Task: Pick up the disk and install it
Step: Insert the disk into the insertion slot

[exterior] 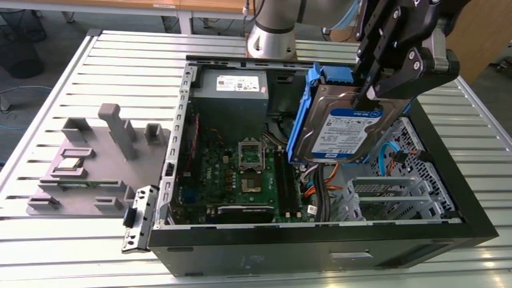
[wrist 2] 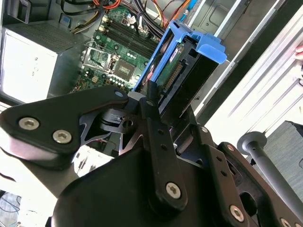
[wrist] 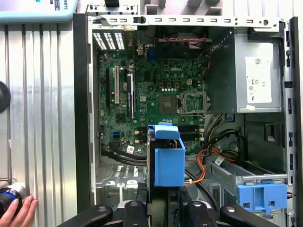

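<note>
Pickup done: end effector [exterior: 373,90] clamped on the disk [exterior: 346,129], held tilted in the air above the open computer case [exterior: 264,255], upper right of the exterior view, install not yet done.

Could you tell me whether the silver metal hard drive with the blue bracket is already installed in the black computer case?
No, the exterior view shows the tool holding the hard drive tilted above the open case.
</note>
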{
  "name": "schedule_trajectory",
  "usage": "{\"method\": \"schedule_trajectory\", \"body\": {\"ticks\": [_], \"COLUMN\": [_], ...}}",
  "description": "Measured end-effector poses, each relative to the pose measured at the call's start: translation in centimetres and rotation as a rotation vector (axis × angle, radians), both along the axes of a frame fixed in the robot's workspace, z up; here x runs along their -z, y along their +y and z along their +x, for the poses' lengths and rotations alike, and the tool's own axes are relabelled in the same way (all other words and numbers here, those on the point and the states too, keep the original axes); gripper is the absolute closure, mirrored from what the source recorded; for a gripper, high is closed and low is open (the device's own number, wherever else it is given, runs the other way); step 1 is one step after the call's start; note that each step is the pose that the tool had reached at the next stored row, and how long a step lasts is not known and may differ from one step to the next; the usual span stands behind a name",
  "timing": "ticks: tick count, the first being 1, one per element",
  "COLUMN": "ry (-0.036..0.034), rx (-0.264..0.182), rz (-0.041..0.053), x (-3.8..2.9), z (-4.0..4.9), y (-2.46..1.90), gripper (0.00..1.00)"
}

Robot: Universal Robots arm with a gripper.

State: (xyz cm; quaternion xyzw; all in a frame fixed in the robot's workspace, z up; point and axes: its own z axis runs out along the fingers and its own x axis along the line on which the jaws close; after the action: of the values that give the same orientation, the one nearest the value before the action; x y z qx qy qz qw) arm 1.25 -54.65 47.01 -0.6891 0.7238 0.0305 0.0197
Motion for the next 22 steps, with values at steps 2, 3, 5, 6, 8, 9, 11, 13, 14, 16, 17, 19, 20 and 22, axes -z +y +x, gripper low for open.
{"method": "schedule_trajectory", "body": {"ticks": [2, 3, 5, 6, 8, 9, 11, 13, 14, 16, 17, 19, 20, 22], "ry": [0.0, 0.0, 0.0, 0.0001, 0.0, 0.0, 0.0, 0.0, 0.0001, 0.0, 0.0, 0.0, 0.0, 0.0001], "rx": [0.0, 0.0, 0.0, 0.0, 0.0, 0.0, 0.0, 0.0, 0.0, 0.0, 0.0, 0.0, 0.0, 0.0], "rz": [0.0, 0.0, 0.0, 0.0, 0.0, 0.0, 0.0, 0.0, 0.0, 0.0, 0.0, 0.0001, 0.0, -0.0001], "x": [0.0, 0.0, 0.0, 0.0, 0.0, 0.0, 0.0, 0.0, 0.0, 0.0, 0.0, 0.0, 0.0, 0.0], "z": [0.0, 0.0, 0.0, 0.0, 0.0, 0.0, 0.0, 0.0, 0.0, 0.0, 0.0, 0.0, 0.0, 0.0], "y": [0.0, 0.0, -0.05, -0.06, -0.09, -0.09, -0.14, -0.25, -0.33, -0.49, -0.56, -0.69, -0.76, -0.87], "gripper": [0.65, 0.65, 0.65, 0.65, 0.65, 0.65, 0.65, 0.65, 0.65, 0.65, 0.65, 0.65, 0.65, 0.65]}}
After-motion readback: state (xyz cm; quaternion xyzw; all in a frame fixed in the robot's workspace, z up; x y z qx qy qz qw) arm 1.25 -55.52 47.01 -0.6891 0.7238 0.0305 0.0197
